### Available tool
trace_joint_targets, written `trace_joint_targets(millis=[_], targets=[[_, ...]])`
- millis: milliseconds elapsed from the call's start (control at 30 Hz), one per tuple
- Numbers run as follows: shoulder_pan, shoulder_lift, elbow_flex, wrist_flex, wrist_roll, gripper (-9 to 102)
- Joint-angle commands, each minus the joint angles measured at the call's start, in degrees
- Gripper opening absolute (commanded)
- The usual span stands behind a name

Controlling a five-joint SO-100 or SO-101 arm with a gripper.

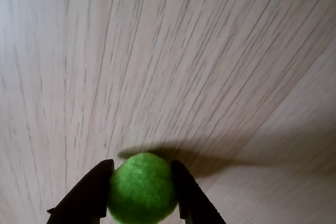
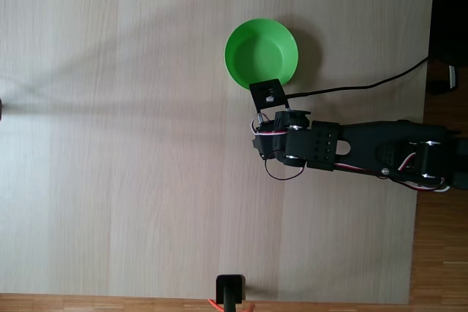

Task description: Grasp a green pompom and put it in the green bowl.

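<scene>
Between the two dark fingers (image 1: 100, 192) in the wrist view, pompom (image 1: 142, 187) pinched snugly down at the worktop (image 1: 157, 51); in the fixed view, bowl (image 2: 261, 52) just beyond the wrist, toward the picture's top.

A bright, fuzzy green is shown by the green pompom (image 1: 142, 188), and the gripper (image 1: 142, 192) fingers (image 1: 89, 195) on either side of it are seen as plain black. The green bowl (image 2: 245, 71) is rendered in a uniform bright green, without pattern. The table (image 2: 110, 144) is finished in pale beige wood grain with fine darker streaks, and the arm (image 2: 344, 147) is black with white and red wiring.
</scene>
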Motion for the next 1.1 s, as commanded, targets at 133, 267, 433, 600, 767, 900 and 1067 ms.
trace_joint_targets(millis=[133,267,433,600,767,900,1067], targets=[[0.26,1.41,-1.14,0.18,0.18,12],[0.26,3.08,-1.32,0.18,0.09,12],[0.26,5.62,-1.23,0.18,0.26,11],[0.26,6.42,-1.14,0.18,0.35,4],[0.35,6.5,-1.67,0.18,0.35,0],[0.35,6.59,-1.93,0.26,0.44,0],[0.79,10.81,-1.93,0.26,0.44,0]])
